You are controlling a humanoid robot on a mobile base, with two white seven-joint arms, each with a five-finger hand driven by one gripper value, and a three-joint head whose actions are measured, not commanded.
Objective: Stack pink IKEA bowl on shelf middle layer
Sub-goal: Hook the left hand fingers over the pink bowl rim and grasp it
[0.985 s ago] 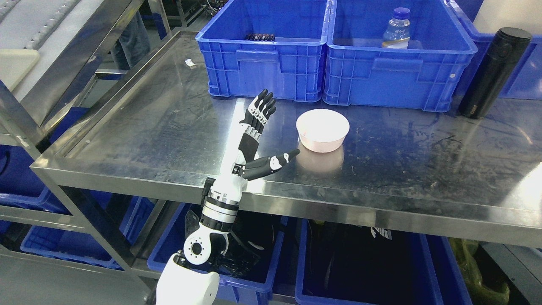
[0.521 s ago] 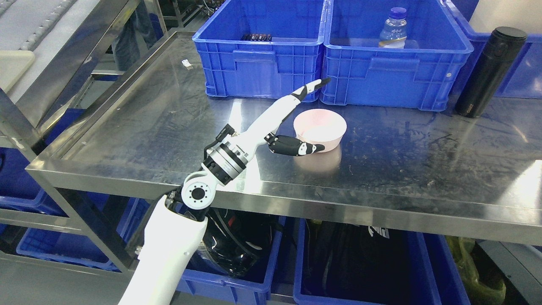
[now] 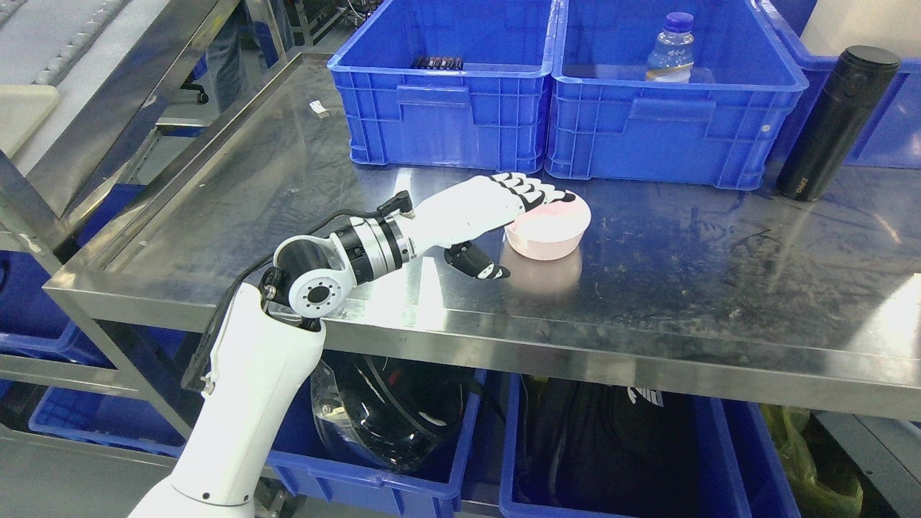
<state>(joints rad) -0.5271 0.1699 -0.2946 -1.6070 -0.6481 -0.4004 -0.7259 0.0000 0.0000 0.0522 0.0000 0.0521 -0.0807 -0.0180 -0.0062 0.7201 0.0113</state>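
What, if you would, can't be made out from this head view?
- Whether the left hand grips the bowl: its fingers cover the far left rim, the thumb sits beside it.
- The bowl's inside, partly hidden by those fingers.
- The dark items in the left bin: too small.
- The bottle label: too small, its base is behind the middle bin wall.
- The right arm: out of view.

Steel shelf: pink bowl, three blue bins, seemingly a black flask.

Left hand palm down, fingers extended flat, thumb splayed below.
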